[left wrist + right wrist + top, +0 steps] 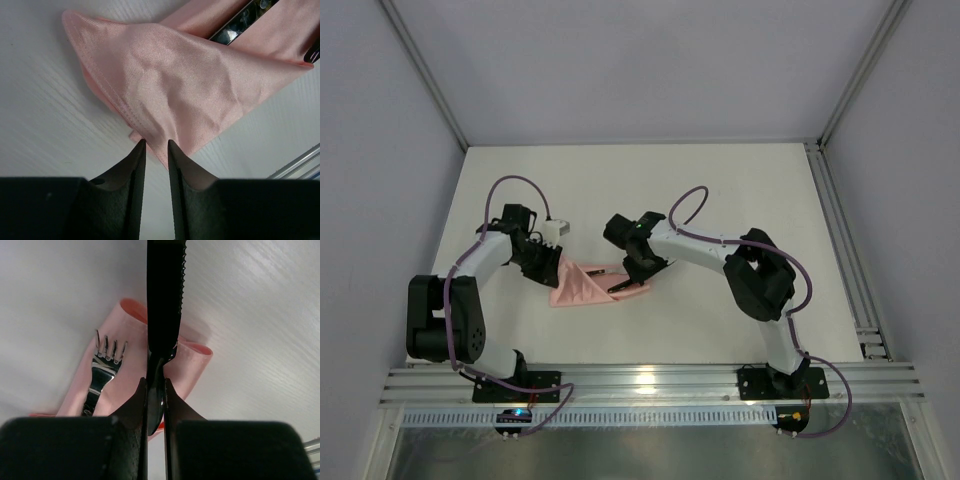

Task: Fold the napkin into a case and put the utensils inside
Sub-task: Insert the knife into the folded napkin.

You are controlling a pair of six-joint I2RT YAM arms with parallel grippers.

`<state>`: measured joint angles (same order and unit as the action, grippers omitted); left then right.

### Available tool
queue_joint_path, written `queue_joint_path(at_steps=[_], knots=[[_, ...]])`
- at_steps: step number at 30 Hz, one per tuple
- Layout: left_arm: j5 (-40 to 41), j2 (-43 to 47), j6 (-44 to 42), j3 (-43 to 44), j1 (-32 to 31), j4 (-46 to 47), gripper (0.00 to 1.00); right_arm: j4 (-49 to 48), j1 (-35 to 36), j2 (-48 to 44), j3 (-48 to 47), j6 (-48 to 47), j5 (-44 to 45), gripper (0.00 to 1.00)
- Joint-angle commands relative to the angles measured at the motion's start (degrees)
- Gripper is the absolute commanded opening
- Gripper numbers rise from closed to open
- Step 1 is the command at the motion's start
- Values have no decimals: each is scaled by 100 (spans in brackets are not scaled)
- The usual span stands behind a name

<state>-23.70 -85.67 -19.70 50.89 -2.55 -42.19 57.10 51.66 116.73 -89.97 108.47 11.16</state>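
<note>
While the right gripper is clamping the knife by its handle end, I am working the loading step. The napkin is already lying folded as the case, and the utensils are going in.

Position: the case is lying flat on the table between the two grippers. Its long axis is running roughly left to right in the top view.

Orientation: the fork is resting on the pink cloth just beside the knife. Its tines are pointing away from the right wrist and its handle is running back toward that gripper. The knife is projecting straight out from the right jaws across the cloth, nearly parallel to the fork (its tip is out of frame).

Left gripper: its fingers are standing a narrow gap apart at the hem of the nearest cloth corner. I cannot tell whether they are pinching it.

Next move, as I am judging it: the knife is calling for a shallow slide along the case's long axis, beside the fork. The left side should be steadying the cloth so that the layers are not dragging. Release should come only once the blade is lying inside.
</note>
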Motion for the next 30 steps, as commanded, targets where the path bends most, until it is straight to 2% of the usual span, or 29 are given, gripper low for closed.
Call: queue_joint_path(at_steps=[1,11,15,20,25,30], knots=[[-284,77,-139,-9,26,18,24,573,169,131,-398,333,1,3],[-512,200,-288,-9,26,-96,20,1136,301,456,-854,614,-17,3],[-556,278,-315,-36,26,-96,17,1312,283,360,-803,807,316,3],[-627,331,-367,-44,26,-131,17,1260,248,526,-793,1053,334,4],[-644,358,-385,-53,26,-131,17,1225,257,799,-1180,1071,229,3],[-679,340,-376,-62,26,-114,16,848,310,843,-1250,1238,80,3]])
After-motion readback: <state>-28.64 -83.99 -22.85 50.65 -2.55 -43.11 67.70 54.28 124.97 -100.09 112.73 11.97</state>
